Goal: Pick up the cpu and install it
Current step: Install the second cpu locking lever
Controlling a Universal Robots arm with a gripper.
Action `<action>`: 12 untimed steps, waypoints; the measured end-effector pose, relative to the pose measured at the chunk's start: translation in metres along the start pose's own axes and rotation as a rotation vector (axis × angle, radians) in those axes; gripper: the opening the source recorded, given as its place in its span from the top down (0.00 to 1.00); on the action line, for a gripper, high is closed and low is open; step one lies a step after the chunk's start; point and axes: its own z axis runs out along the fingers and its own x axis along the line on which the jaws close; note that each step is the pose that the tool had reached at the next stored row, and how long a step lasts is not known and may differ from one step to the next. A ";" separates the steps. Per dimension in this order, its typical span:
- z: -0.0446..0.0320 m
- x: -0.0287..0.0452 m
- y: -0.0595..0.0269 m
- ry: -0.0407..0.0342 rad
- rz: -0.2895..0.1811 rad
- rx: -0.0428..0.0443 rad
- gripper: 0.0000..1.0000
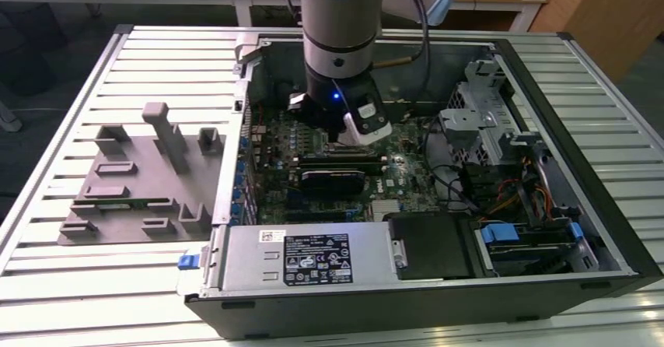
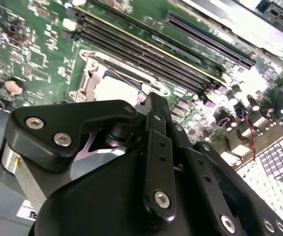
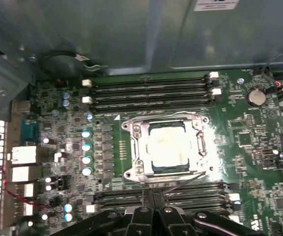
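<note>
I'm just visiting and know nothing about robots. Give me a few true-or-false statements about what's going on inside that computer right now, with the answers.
1. The cpu lies inside the metal-framed socket on the motherboard. True.
2. The end effector is over the grey fixture tray beside the case. False: it is down inside the open computer case, above the motherboard.
3. The long memory slots next to the socket look unfilled in the first wrist view. True.
4. The computer case stands upright with its side panel closed. False: it lies on its side, open at the top, on a slatted metal table.
</note>
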 end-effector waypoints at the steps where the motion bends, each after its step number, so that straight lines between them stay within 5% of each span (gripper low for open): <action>1: 0.0001 -0.0017 0.0001 0.0002 0.001 0.0008 0.89; 12: 0.0108 -0.0015 -0.0021 0.0006 0.005 0.0021 0.89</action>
